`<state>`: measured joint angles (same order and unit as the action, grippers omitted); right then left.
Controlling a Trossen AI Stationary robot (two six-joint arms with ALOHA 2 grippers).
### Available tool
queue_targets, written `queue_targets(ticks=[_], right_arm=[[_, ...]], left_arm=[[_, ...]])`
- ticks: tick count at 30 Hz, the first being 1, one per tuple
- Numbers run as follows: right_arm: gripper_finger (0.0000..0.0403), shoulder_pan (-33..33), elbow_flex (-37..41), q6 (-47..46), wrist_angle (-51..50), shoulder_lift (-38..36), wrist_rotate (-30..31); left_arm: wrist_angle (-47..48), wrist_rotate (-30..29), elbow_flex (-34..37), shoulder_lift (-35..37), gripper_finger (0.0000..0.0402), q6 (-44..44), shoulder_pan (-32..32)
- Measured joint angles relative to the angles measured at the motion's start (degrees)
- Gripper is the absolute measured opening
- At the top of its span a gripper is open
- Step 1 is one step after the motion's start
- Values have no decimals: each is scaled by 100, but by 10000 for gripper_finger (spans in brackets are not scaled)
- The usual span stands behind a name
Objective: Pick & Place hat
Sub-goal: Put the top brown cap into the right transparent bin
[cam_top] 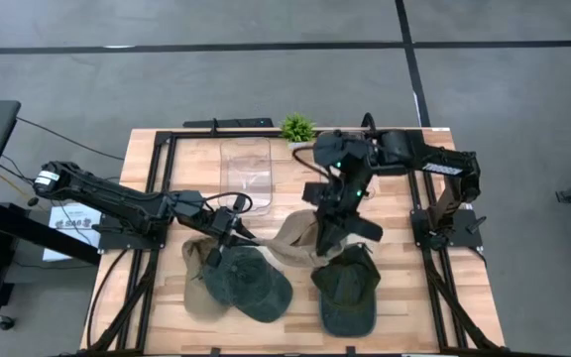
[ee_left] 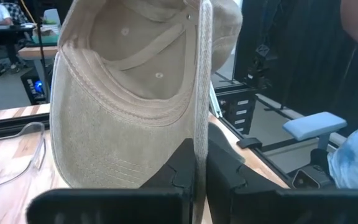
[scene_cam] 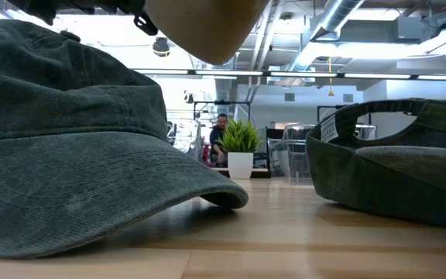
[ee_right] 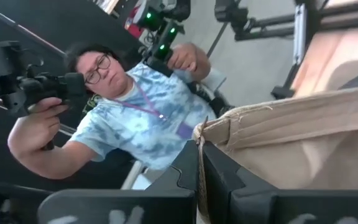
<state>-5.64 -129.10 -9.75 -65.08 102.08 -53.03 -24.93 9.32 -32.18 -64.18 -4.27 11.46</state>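
High view: the tan cotton baseball cap (cam_top: 290, 236) is held off the wooden tabletop (cam_top: 404, 297) near its middle, pinched by both end effectors at once. The right end effector (cam_top: 327, 238) is clamped on the cap's edge from the far side; in the right wrist view its fingers (ee_right: 185, 174) are pressed together on the tan fabric rim (ee_right: 278, 134). The left end effector (cam_top: 238, 233) reaches in from the left; in the left wrist view its fingers (ee_left: 182, 168) are seen pinching the cap's brim edge, with the cap's inside and sweatband facing the camera.

Just below the tan cap, a dark green washed-cotton cap (cam_top: 248, 281) is seen lying crown-up on the tabletop, overlapping a second tan cap (cam_top: 198, 283) beside it on the left. An olive green cap (cam_top: 348, 288) is seen lying upside down to the right, inner label visible in the low view (scene_cam: 330, 128).

A clear plastic tray (cam_top: 246, 174) is seen at the tabletop's far side, with a small potted green plant in a white pot (scene_cam: 240, 147) beside it at the far edge.

A person in a blue tie-dye shirt (ee_right: 142, 124) is shown in the right wrist view, off the tabletop, gripping black control handles (ee_right: 48, 87). Another person is seated far behind the plant in the low view (scene_cam: 220, 132).
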Motion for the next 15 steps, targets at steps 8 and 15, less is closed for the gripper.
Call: queue_targets(ticks=[8,15], right_arm=[[32,447,-48,579,-234,-4,129],[59,650,-48,824,-230,25,378]], left_arm=[[72,-28,22,-4,17,14,-4],[59,-23,22,-7,17,26,-4]])
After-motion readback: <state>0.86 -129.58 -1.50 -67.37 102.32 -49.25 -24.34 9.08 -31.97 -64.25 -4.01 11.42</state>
